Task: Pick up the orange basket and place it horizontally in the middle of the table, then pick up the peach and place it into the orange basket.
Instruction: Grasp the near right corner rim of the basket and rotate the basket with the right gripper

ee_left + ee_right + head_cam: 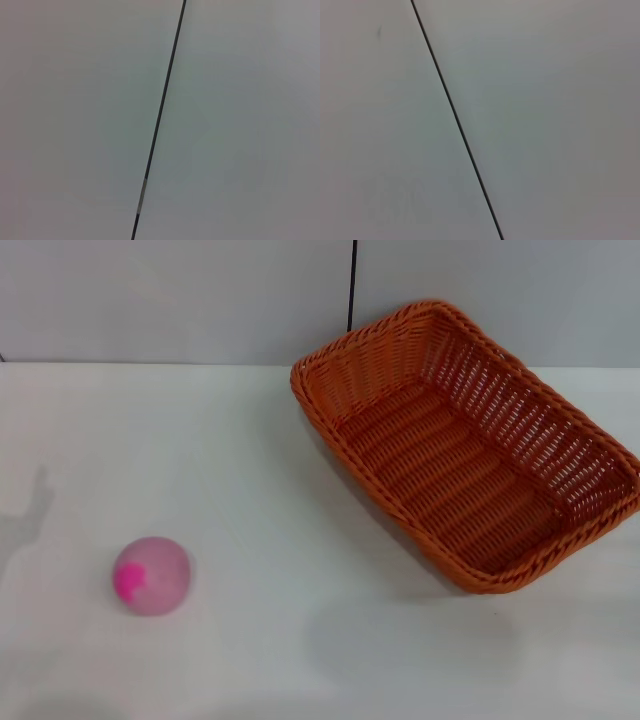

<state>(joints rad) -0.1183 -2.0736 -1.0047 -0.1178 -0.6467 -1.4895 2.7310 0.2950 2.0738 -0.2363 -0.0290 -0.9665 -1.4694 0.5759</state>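
Note:
The orange basket (470, 445) lies on the white table (280, 540) at the right, set at a slant with one corner toward the back wall and its open top up; nothing lies inside it. The peach (151, 575), pale pink with a magenta blotch, rests on the table at the front left, well apart from the basket. Neither gripper nor arm appears in the head view. Both wrist views show only a plain grey wall panel with a thin dark seam.
A grey wall (180, 300) with a vertical dark seam (352, 285) stands behind the table's far edge. Bare white tabletop stretches between the peach and the basket. A faint shadow falls at the left edge of the table.

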